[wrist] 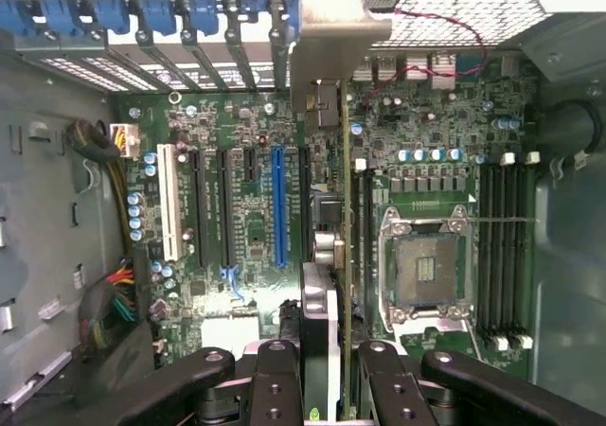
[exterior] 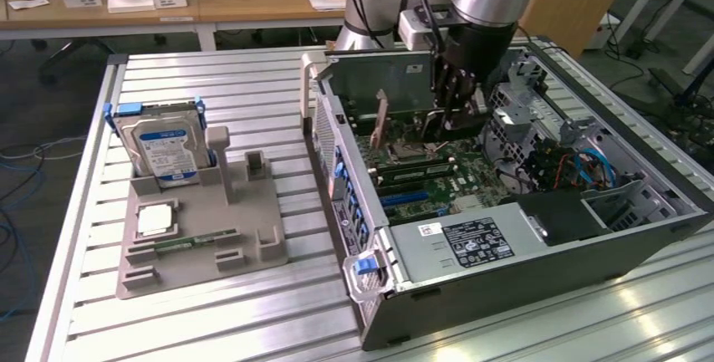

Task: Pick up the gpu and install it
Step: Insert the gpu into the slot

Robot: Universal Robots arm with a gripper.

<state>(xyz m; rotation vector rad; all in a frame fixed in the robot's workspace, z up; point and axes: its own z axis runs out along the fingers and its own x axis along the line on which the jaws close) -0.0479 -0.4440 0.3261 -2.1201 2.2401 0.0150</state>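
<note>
The gpu (wrist: pixel 343 256) is seen edge-on as a thin dark card running up between my fingers (wrist: pixel 275 379), with its silvery bracket (wrist: pixel 327 43) at the far end by the case's rear slot openings. My gripper (wrist: pixel 327 393) is shut on it. The card hangs over the motherboard, between the blue expansion slot (wrist: pixel 278 204) and the open CPU socket (wrist: pixel 426 265). In the exterior view my gripper (exterior: pixel 457 107) reaches down into the open computer case (exterior: pixel 536 287), holding the gpu (exterior: pixel 382 124) upright inside. I cannot tell whether the card's edge touches a slot.
On the exterior view's left a grey fixture (exterior: pixel 201 237) carries the silver hard drive (exterior: pixel 165 149), a processor chip (exterior: pixel 156 220) and a green memory stick (exterior: pixel 196 242). Inside the case are the power supply (exterior: pixel 474 241), blue cables (exterior: pixel 591 165) and memory slots (wrist: pixel 502 256).
</note>
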